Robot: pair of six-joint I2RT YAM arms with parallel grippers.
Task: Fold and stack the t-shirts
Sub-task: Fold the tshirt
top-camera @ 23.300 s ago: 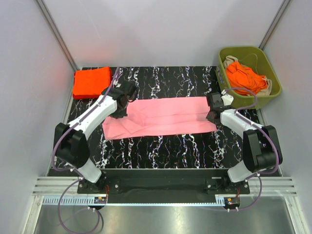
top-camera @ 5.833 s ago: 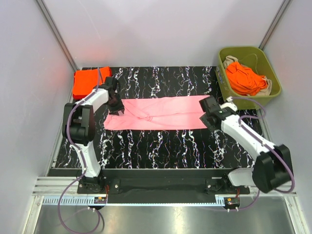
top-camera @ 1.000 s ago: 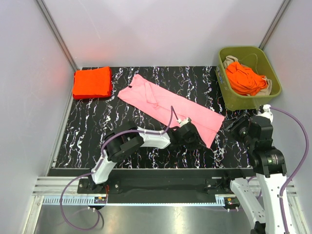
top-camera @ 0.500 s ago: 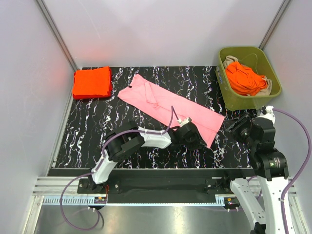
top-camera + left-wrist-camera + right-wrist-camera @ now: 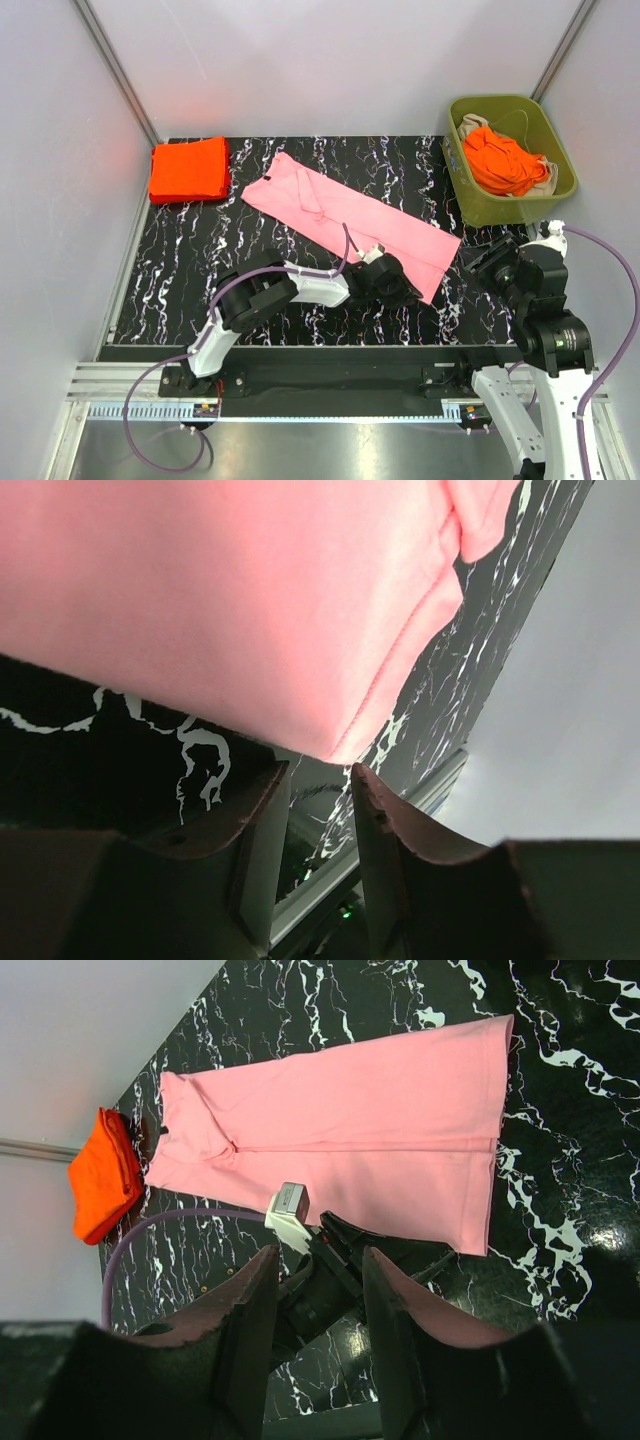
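A light pink t-shirt point(image 5: 350, 218), folded into a long strip, lies diagonally across the black marbled table point(image 5: 200, 260). My left gripper point(image 5: 408, 292) sits low at the strip's near right corner. In the left wrist view the pink t-shirt's hemmed corner point(image 5: 345, 742) lies just ahead of the fingertips point(image 5: 268, 785), and my left gripper point(image 5: 318, 780) is open with nothing between its fingers. My right gripper point(image 5: 484, 262) hangs raised to the right of the strip. My right gripper point(image 5: 320, 1255) stands open and empty, looking down on the pink t-shirt point(image 5: 350, 1130).
A folded orange-red t-shirt stack point(image 5: 188, 168) sits at the back left corner, and it also shows as an orange-red stack point(image 5: 100, 1175) in the right wrist view. An olive-green bin point(image 5: 555, 190) at the back right holds crumpled orange-red t-shirts point(image 5: 500, 158).
The right arm has drifted slightly toward the near right. The left gripper's fingers have opened a little and moved well to the right, to the shirt's corner. The pink shirt has moved and now lies diagonally.
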